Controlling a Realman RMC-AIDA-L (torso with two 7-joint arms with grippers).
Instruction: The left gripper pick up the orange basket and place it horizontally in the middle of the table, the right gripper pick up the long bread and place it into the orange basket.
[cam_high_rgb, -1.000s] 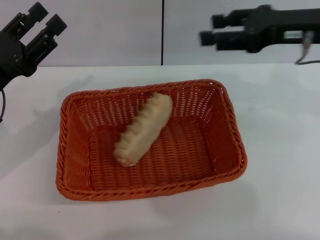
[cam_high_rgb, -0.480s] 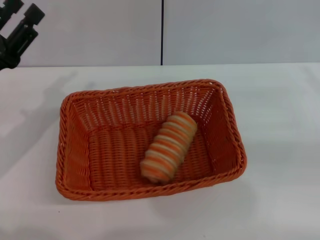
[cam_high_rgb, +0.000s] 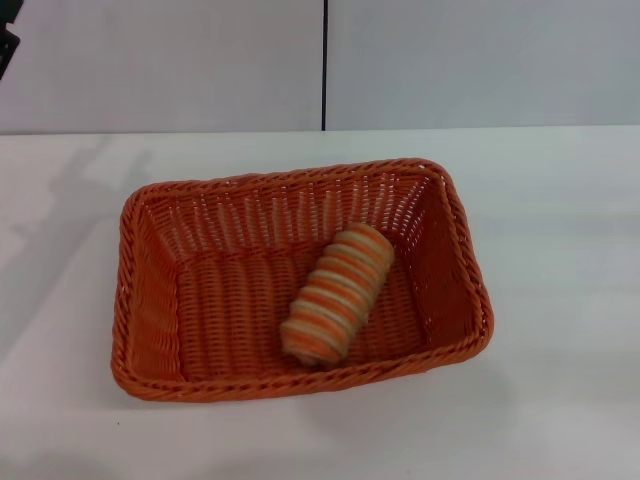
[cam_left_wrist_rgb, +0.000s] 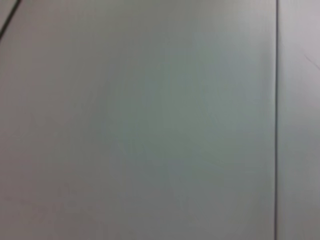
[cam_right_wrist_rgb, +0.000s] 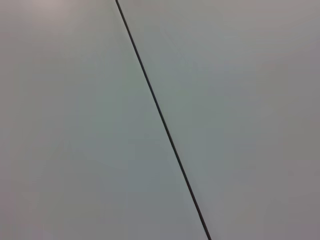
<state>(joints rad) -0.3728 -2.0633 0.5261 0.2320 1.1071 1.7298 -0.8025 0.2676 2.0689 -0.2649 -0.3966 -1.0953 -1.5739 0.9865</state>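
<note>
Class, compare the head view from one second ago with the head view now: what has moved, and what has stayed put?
The long bread stayed toward the right end of the orange basket, stripes still showing. Both claws withdrew; only a dark sliver of the left claw remains at the upper left corner. The basket and table stayed unchanged.

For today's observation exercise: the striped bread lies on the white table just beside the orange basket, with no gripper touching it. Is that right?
Not quite. The bread lies inside the basket, resting diagonally on its floor, not on the table beside it. The head view shows this. The rest holds: no gripper touches it.
</note>
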